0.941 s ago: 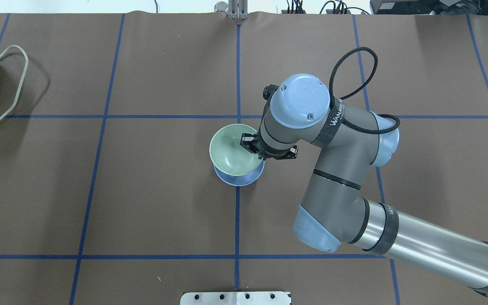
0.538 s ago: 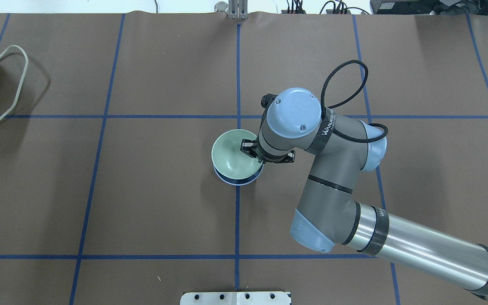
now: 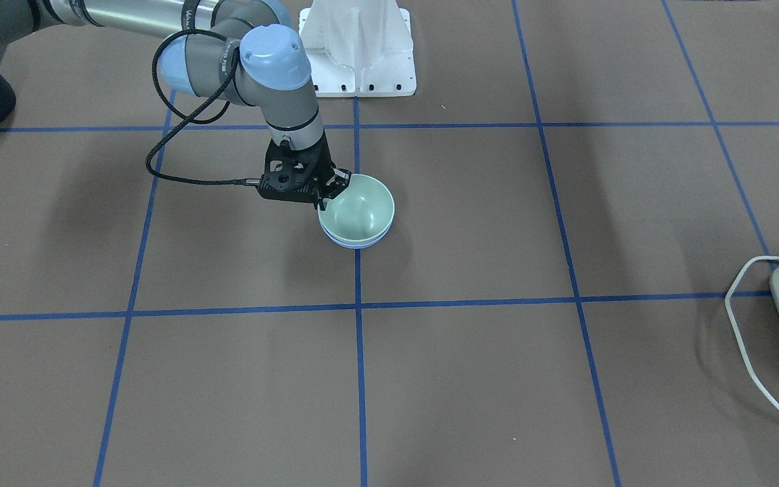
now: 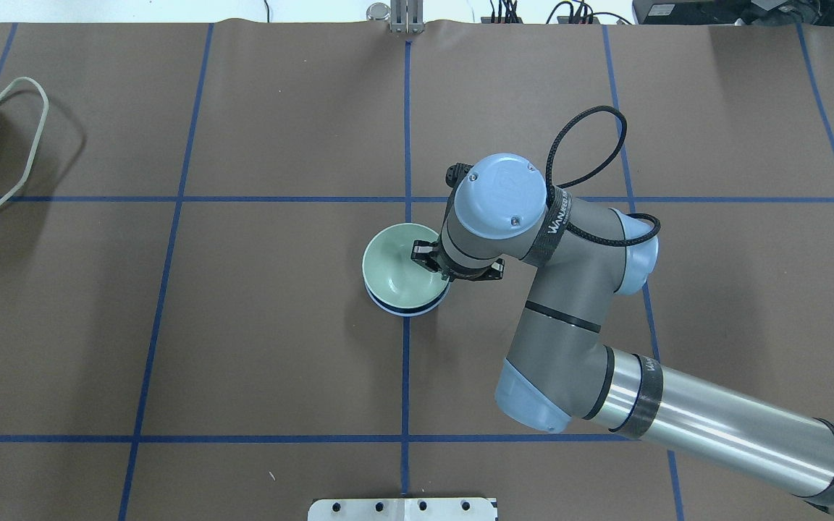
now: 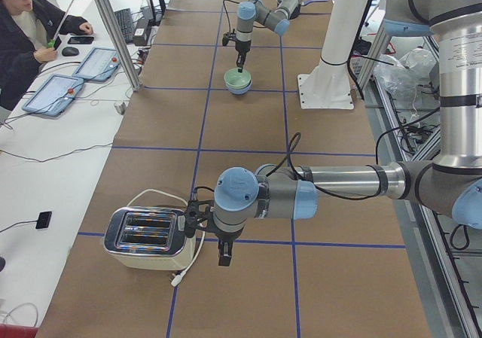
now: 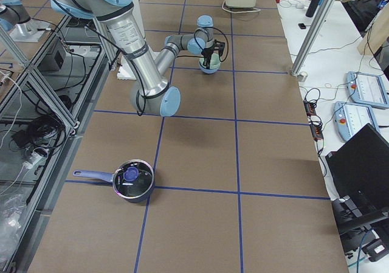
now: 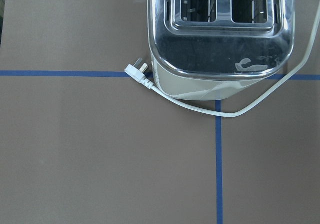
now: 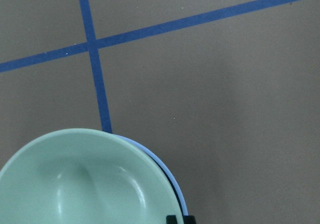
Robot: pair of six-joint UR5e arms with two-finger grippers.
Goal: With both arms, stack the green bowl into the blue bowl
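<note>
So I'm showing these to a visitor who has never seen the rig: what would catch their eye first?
First, the green bowl sitting inside the blue bowl near the table's middle, with the right claw on its rim. Then the toaster at the table's left end, with the left claw hanging beside it.
</note>
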